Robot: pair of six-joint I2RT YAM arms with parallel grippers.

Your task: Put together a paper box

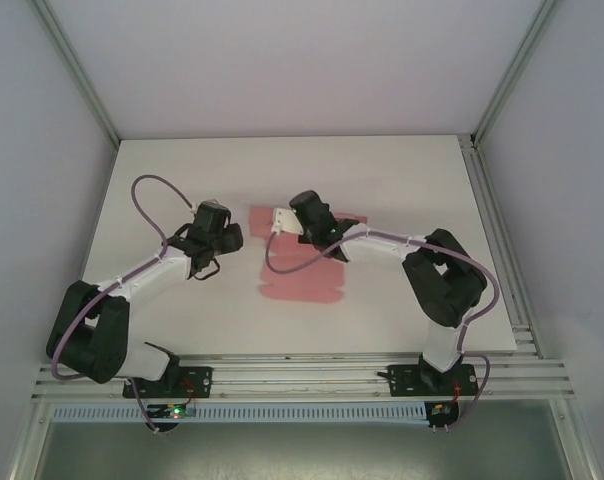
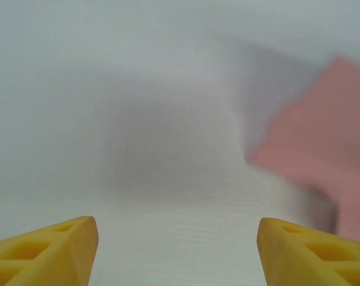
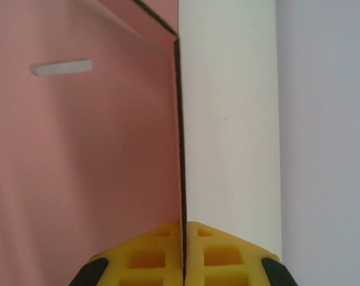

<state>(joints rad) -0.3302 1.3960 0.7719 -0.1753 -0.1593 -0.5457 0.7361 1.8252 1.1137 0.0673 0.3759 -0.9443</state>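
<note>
Yellow pads (image 3: 144, 259) of the right gripper (image 3: 184, 253) sit nearest the lens in the right wrist view, pressed tight together with 1 thin edge of the paper box (image 3: 78, 155) pinched between them. That edge runs straight away from the pads as a dark line, with pink card spreading to its left and white to its right; whether the white is the card's back or the table, I cannot tell. Held like this, the card seems to be stood up off the sheet, probably so the fold follows its scored line. Beyond the pads a small slot (image 3: 62, 67) is cut in the pink panel, likely meant to take a tab later. In the left wrist view the 2 yellow fingers (image 2: 49, 250) of the left gripper (image 2: 177, 253) stand wide apart with nothing between them, over the bare table (image 2: 138, 119). The pink card lies blurred off to the right, apart from both fingers. My guess is that this claw is spread so it can come in on a neighbouring panel while the other pins the raised part. From above, the left gripper (image 1: 225, 238) hangs just beside the sheet's left edge. The right gripper (image 1: 287, 222) is over the sheet's far end, where its white camera mount shows. The rest of the box lies flat as a cut pink sheet in the middle of the table, between the 2 arms, so assembly looks barely begun.
</note>
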